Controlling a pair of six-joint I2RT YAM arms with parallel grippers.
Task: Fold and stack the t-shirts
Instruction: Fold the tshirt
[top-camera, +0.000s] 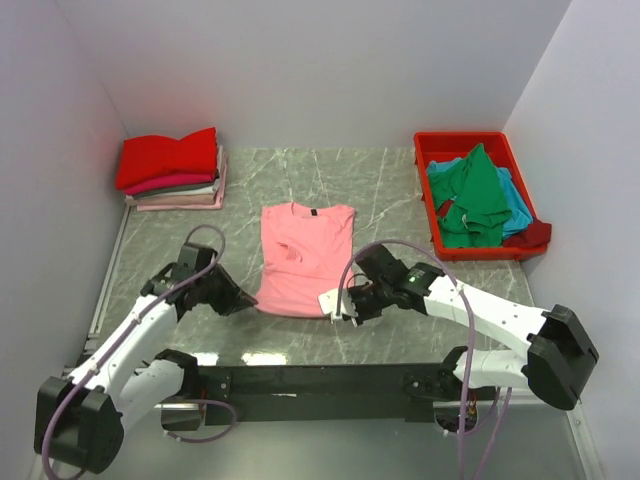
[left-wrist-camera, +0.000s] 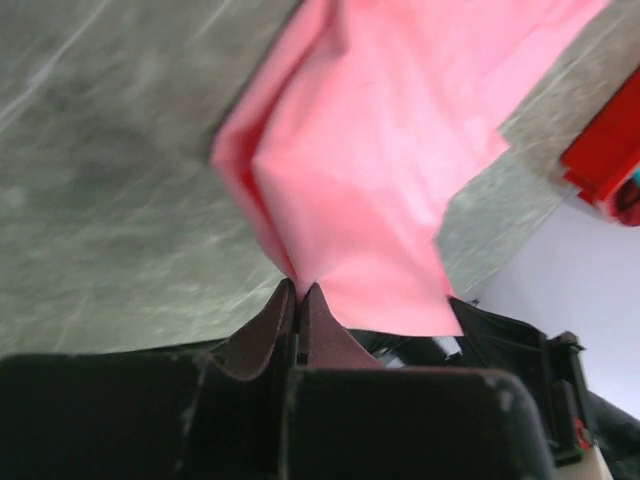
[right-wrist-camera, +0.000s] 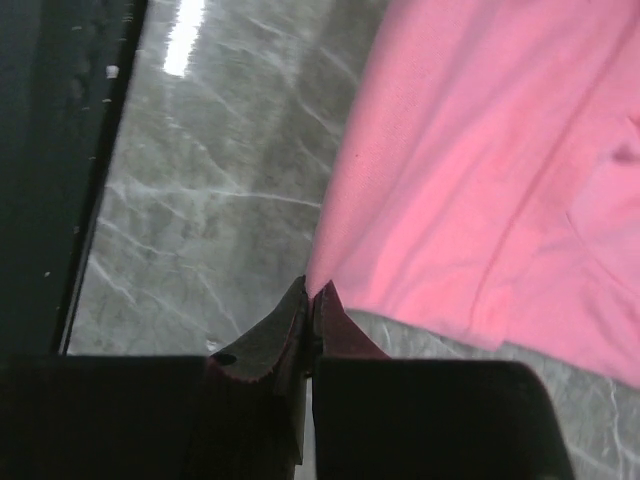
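Note:
A light pink t-shirt (top-camera: 303, 255) lies mid-table with its near hem lifted off the table, neck label toward the back wall. My left gripper (top-camera: 250, 303) is shut on its near left hem corner; in the left wrist view the pink t-shirt (left-wrist-camera: 380, 170) runs into the closed left gripper (left-wrist-camera: 299, 290). My right gripper (top-camera: 338, 310) is shut on the near right hem corner, where the pink t-shirt (right-wrist-camera: 490, 180) meets the closed right gripper (right-wrist-camera: 313, 291). A stack of folded t-shirts (top-camera: 172, 168), red on top, sits at the back left. Green, teal-blue and maroon t-shirts (top-camera: 478, 200) lie heaped in the bin.
A rigid red plastic bin (top-camera: 427, 150) stands at the back right. White walls close the table on three sides. The black rail (top-camera: 320, 380) with the arm bases runs along the near edge.

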